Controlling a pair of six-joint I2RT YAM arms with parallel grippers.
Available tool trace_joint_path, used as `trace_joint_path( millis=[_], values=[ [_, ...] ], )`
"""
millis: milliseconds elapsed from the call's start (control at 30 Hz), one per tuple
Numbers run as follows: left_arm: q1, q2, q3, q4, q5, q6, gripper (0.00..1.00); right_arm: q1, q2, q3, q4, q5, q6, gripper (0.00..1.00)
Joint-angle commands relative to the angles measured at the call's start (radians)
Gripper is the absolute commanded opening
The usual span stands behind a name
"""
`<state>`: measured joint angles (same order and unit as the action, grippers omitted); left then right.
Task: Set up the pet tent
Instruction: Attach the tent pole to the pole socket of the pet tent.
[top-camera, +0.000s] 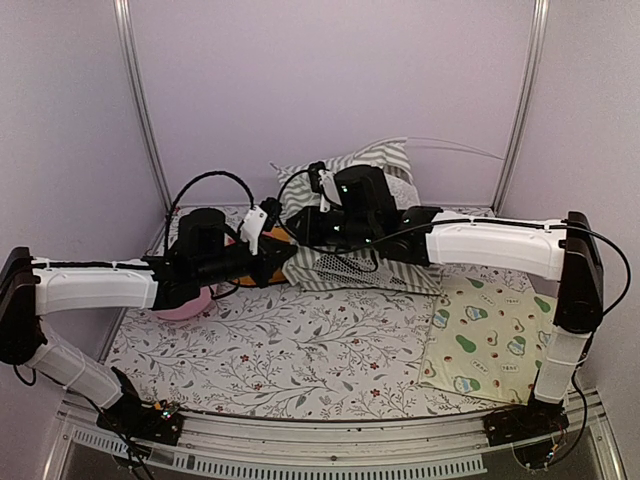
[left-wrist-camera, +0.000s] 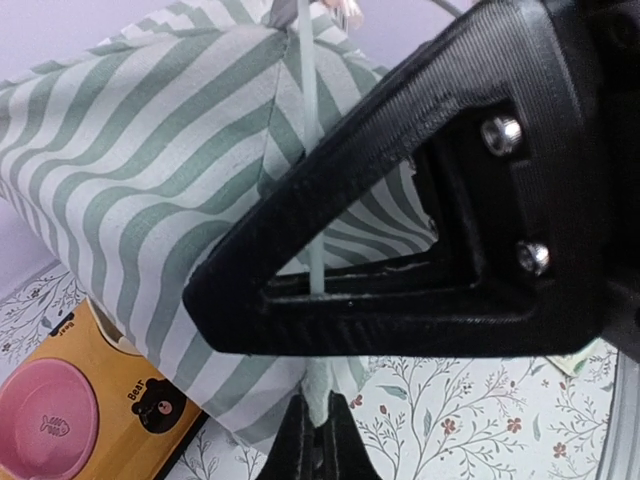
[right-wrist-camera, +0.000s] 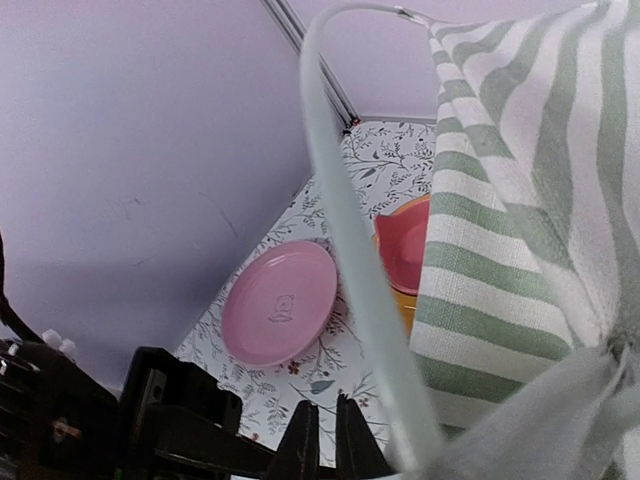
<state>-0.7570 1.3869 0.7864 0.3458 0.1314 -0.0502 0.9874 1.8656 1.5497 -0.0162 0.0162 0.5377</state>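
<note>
The pet tent (top-camera: 345, 268) stands bulky and loosely raised at the back of the table (top-camera: 260, 350), between my two arms. My left gripper (left-wrist-camera: 315, 440) is pinched on a thin white pole (left-wrist-camera: 313, 150) at the tent's edge. I think that is so I can bend the pole and lift the cloth. My right gripper (right-wrist-camera: 325, 442) is closed too, just beside the pole. I can't see it holding anything.

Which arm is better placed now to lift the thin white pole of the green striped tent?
Left, probably. The left gripper is shut on the thin white pole at the sage-green and white striped fabric tent. The right gripper is shut too, but a curved white pole passes beside it.
</note>
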Motion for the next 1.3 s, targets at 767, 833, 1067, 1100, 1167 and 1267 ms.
trace_joint_path(
  millis=[767, 833, 1067, 1100, 1167, 1267],
  values=[
    [0.002, -0.104, -0.135, 0.191, -0.095, -0.041, 0.00, -0.197, -0.400, -0.062, -0.089, -0.407, 0.058, 0.88],
    [0.001, -0.110, -0.136, 0.184, -0.106, -0.043, 0.00, -0.196, -0.409, -0.070, -0.064, -0.461, 0.041, 0.89],
    [0.003, -0.128, -0.124, 0.141, -0.129, -0.040, 0.00, -0.200, -0.399, 0.022, -0.128, -0.608, -0.109, 0.95],
    [0.004, -0.136, -0.124, 0.135, -0.128, -0.038, 0.00, -0.216, -0.409, 0.030, -0.165, -0.539, -0.124, 0.95],
    [0.002, -0.149, -0.128, 0.125, -0.128, -0.036, 0.00, -0.298, -0.430, 0.028, -0.224, -0.463, -0.137, 0.95],
    [0.004, -0.171, -0.132, 0.105, -0.125, -0.033, 0.00, -0.412, -0.475, -0.030, -0.191, -0.439, -0.100, 0.94]
  ],
)
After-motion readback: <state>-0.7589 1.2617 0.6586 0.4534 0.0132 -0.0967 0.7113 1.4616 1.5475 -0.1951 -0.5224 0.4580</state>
